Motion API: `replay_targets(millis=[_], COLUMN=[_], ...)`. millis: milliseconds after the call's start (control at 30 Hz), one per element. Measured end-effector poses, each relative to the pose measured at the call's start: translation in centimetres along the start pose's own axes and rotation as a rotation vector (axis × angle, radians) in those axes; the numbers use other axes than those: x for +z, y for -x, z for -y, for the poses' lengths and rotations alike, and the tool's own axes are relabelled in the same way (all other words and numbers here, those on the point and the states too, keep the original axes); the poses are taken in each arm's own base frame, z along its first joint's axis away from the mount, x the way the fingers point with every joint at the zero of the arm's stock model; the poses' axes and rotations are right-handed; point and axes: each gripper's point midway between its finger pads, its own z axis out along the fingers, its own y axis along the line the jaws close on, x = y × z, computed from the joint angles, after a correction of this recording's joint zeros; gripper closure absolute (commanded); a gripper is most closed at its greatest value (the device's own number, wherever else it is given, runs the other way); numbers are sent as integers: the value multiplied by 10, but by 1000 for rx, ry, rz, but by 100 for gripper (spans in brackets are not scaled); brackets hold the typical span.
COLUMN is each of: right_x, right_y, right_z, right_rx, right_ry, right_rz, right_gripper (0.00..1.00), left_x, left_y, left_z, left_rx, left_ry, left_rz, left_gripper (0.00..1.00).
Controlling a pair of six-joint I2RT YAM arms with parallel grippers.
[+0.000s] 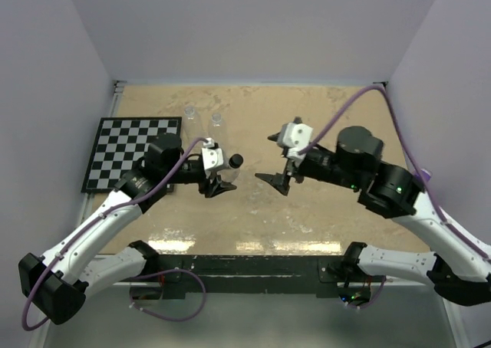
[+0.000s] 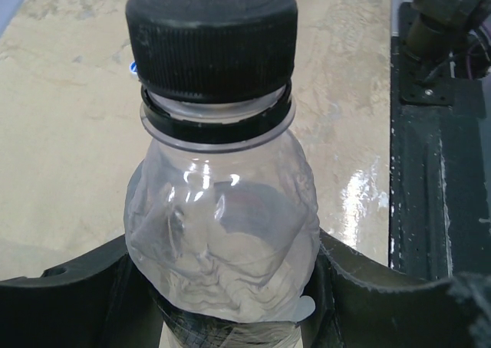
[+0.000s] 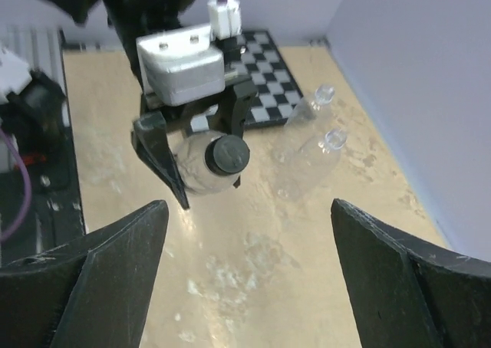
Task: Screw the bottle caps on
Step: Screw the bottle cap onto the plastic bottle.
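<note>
Holding a bottle (image 2: 222, 233) tilted above the counter (image 1: 322, 118), the left end effector (image 1: 221, 176) is clamped on its body. The black cap (image 2: 211, 34) sits on the neck, pointing toward 3 o'clock in the top view. The right end effector (image 1: 275, 159), jaws spread wide, faces the cap without touching it. Two other bottles (image 1: 217, 119) stand near 11 o'clock, apparently uncapped. To tighten well, the right jaws should centre on the ribbed rim, close squarely, and twist about the neck axis while the left grip resists.
</note>
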Motion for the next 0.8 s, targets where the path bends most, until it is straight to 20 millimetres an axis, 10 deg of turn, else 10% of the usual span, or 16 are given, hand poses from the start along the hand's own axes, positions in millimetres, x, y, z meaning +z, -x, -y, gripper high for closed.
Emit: replay_targets(millis=[267,800], right_x=[35,53], right_y=[-53,-41], right_z=[-20,-39], right_rx=[-150,-219], right_ry=[175,345], right_rz=[-174,-154], right_gripper=[27,44], left_x=[1,1], left_y=[-2,-10], left_z=[19,22], left_rx=[17,41], left_ry=[-106,-125], left_rz=[20,7], left_gripper=[100,100])
